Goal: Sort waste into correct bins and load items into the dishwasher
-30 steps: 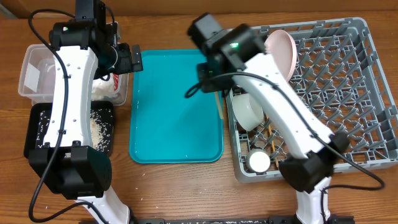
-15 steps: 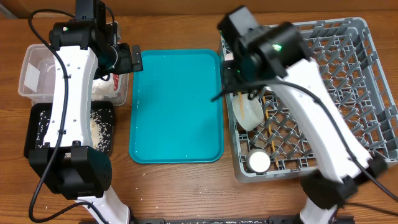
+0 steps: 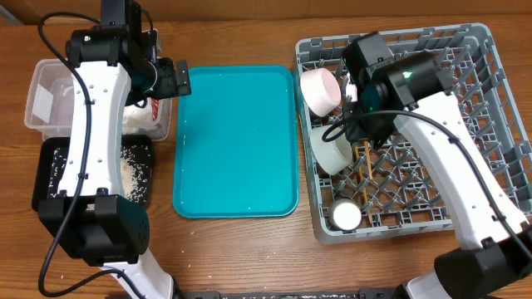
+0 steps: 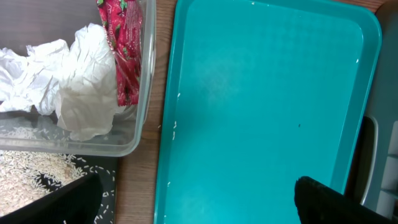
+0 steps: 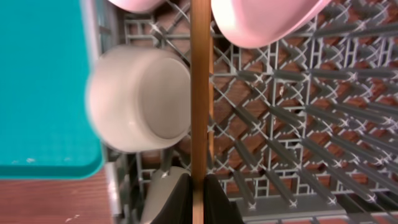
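My right gripper (image 5: pixel 199 202) is shut on a thin wooden chopstick (image 5: pixel 200 93) and holds it over the left part of the grey dish rack (image 3: pixel 465 100); in the overhead view this gripper (image 3: pixel 362 131) is near the rack's left side. A white bowl (image 3: pixel 332 152), a pale pinkish bowl (image 3: pixel 320 90), a small white cup (image 3: pixel 345 216) and another chopstick (image 3: pixel 364 178) sit in the rack. My left gripper (image 4: pixel 199 205) is open and empty above the teal tray's left edge. The clear tub (image 4: pixel 146 93) holds the red wrapper (image 4: pixel 124 50) and white tissue (image 4: pixel 74 81). Rice (image 3: pixel 133 174) lies in the black tray (image 3: pixel 50 166).
The teal serving tray (image 3: pixel 237 141) lies between the bins and the rack, with a few rice grains near its left rim. The clear tub (image 3: pixel 37 91) is at the far left, and the black tray sits just in front of it. The right arm spans the rack's middle.
My right arm has swung right, from the teal tray's right edge to over the rack, carrying the chopstick. The pinkish bowl is now uncovered. The left arm has not moved.
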You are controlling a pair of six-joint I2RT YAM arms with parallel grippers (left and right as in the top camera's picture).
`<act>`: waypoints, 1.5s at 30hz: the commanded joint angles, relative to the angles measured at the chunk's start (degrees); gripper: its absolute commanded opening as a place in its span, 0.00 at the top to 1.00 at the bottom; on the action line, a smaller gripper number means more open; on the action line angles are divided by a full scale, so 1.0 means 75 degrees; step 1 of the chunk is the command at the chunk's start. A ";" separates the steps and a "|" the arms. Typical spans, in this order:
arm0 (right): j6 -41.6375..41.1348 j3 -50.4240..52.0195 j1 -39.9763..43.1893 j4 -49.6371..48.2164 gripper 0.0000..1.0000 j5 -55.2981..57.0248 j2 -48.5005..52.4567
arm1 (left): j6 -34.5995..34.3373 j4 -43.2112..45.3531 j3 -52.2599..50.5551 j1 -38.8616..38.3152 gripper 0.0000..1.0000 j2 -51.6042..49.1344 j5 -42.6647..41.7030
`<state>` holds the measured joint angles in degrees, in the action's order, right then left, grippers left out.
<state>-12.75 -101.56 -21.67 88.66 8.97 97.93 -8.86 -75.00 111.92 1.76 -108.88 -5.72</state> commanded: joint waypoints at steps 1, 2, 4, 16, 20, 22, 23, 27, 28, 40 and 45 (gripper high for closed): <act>0.0265 0.0755 0.0312 -0.0332 0.96 0.0055 -0.0026 | 0.0035 0.0032 0.0143 0.0012 0.00 0.0017 0.0047; 0.0265 0.1029 0.0428 -0.0472 0.96 0.0050 -0.0026 | 0.0035 0.0032 0.0143 0.0012 0.00 0.0017 0.0047; 0.0382 0.1425 0.0644 -0.0659 0.96 -0.0023 -0.0026 | 0.0035 0.0032 0.0143 0.0012 0.00 0.0017 0.0047; 0.1364 0.2643 0.1107 -0.1588 0.70 -0.1166 -0.0026 | 0.0035 0.0032 0.0143 0.0012 0.00 0.0017 0.0047; 0.1358 0.2640 0.1107 -0.1524 0.63 -0.1285 -0.0029 | 0.0035 0.0032 0.0143 0.0012 0.00 0.0017 0.0047; 0.1358 0.2632 0.1107 -0.1475 0.63 -0.1416 -0.0041 | 0.0035 0.0032 0.0143 0.0012 0.00 0.0017 0.0047; 0.1358 0.2623 0.1107 -0.1463 0.63 -0.1478 -0.0058 | 0.0035 0.0032 0.0143 0.0012 0.00 0.0017 0.0047; 0.1332 0.2282 0.1075 -0.1204 0.63 -0.1888 -0.0312 | 0.0035 0.0032 0.0143 0.0012 0.00 0.0017 0.0047; 0.1329 0.2087 0.1040 -0.1093 0.62 -0.2028 -0.0446 | 0.0035 0.0032 0.0143 0.0012 0.00 0.0017 0.0047; -0.0478 -0.0871 0.0691 -0.0507 0.00 -0.2471 -0.3089 | 0.0035 0.0032 0.0143 0.0012 0.00 0.0017 0.0047; -0.0761 -0.0970 0.0691 -0.0568 0.00 -0.2824 -0.4109 | 0.0035 0.0032 0.0143 0.0012 0.01 0.0017 0.0047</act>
<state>-15.16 -108.73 -16.53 84.25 -10.44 68.69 -8.86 -75.00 111.92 1.76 -108.88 -5.72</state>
